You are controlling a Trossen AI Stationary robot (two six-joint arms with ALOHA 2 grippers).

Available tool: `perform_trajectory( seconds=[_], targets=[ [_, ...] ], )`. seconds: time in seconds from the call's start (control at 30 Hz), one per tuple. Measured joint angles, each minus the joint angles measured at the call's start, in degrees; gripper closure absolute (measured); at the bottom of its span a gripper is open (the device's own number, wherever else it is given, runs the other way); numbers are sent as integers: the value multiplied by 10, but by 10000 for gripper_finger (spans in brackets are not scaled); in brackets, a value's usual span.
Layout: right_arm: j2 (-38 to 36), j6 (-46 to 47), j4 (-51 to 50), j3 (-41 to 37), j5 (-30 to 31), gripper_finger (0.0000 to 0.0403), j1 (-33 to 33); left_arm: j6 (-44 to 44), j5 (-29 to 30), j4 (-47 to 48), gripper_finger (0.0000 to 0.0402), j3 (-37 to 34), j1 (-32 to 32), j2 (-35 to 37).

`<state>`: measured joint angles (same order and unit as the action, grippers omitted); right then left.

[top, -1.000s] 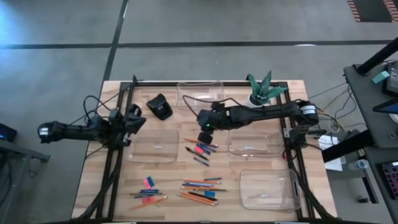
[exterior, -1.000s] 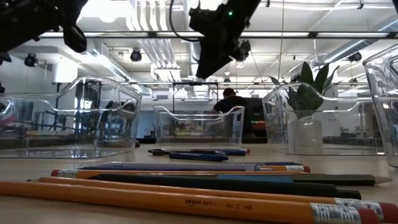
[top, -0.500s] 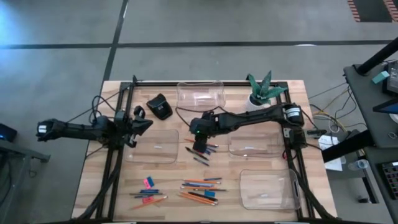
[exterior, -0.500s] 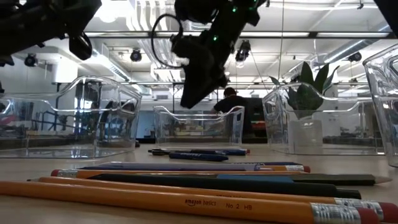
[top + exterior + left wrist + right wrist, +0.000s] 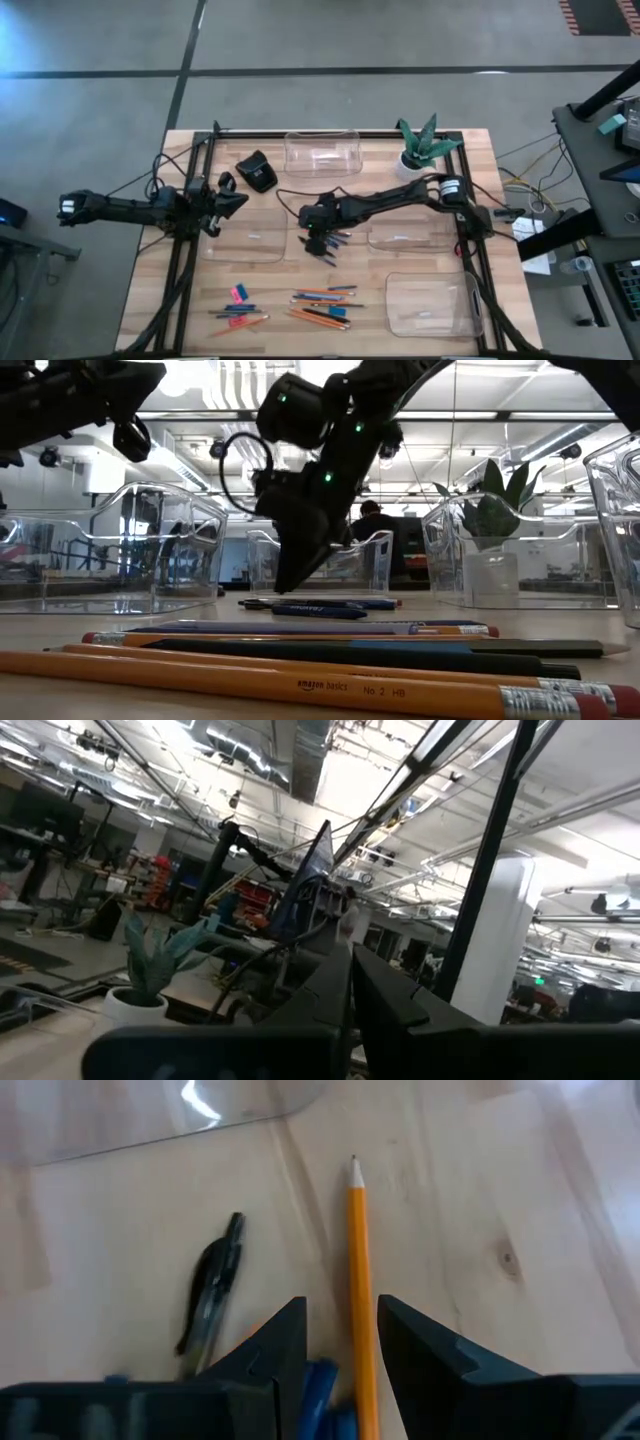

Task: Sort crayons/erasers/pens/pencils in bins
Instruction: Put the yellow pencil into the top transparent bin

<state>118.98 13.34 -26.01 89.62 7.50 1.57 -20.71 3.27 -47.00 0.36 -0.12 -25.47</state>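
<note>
Here the right gripper [image 5: 317, 243] hangs low over the small heap of sticks at mid-bench, its jaws part open and empty. In the right wrist view an orange pencil [image 5: 359, 1280] runs lengthwise through the gap between the two fingers [image 5: 280, 1355], its dark tip pointing away from the wrist; so the long axis lies along the jaws' reach, and closing across it should catch it. A black pen [image 5: 210, 1300] lies just beside, outside the gap, and something blue [image 5: 318, 1385] crowds the near end. The left gripper [image 5: 222, 197], jaws shut on nothing, waits above the left bin [image 5: 245, 240], farther from the heap.
</note>
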Motion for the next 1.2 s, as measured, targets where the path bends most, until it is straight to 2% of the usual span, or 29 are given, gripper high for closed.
perform_trajectory(
  seconds=[0.3, 1.2],
  targets=[
    [18, 2, 13, 0, 24, 289, 1, 0, -1, 0, 402, 0, 0, 1],
    [40, 11, 19, 1, 31, 345, -7, 0, -1, -1, 402, 0, 0, 0]
  ],
)
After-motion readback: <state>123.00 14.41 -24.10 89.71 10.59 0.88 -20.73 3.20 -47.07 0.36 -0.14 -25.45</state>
